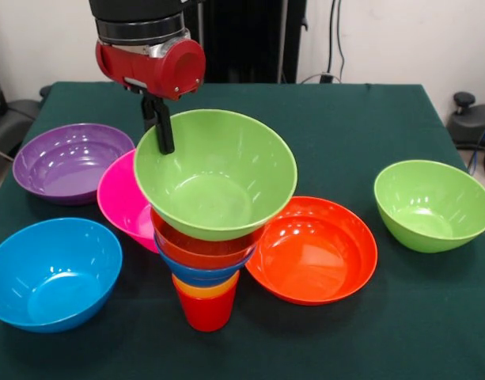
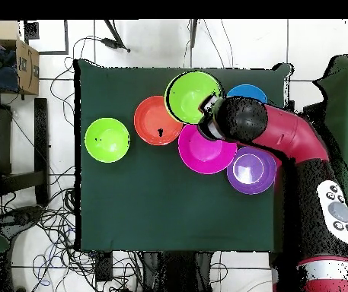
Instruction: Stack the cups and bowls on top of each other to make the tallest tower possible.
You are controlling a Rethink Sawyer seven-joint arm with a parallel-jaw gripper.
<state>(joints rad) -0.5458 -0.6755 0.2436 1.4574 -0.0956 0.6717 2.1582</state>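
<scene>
The tower stands at the front middle: red cup (image 1: 204, 313) lowest, then orange cup (image 1: 208, 288), small blue bowl (image 1: 201, 273) and small orange-red bowl (image 1: 201, 247). On top is a lime green bowl (image 1: 216, 178), tilted strongly toward the camera. My gripper (image 1: 161, 131) reaches down at that bowl's raised far-left rim and is shut on it. One dark finger (image 1: 164, 134) lies against the rim. In the overhead view the green bowl (image 2: 192, 95) hides the tower, and my gripper (image 2: 207, 108) is at its rim.
A pink bowl (image 1: 119, 198) leans behind the tower on the left. A large orange-red bowl (image 1: 317, 249) sits right of it. There are also a purple bowl (image 1: 68, 162), a light blue bowl (image 1: 52, 273) and a second lime green bowl (image 1: 433, 204).
</scene>
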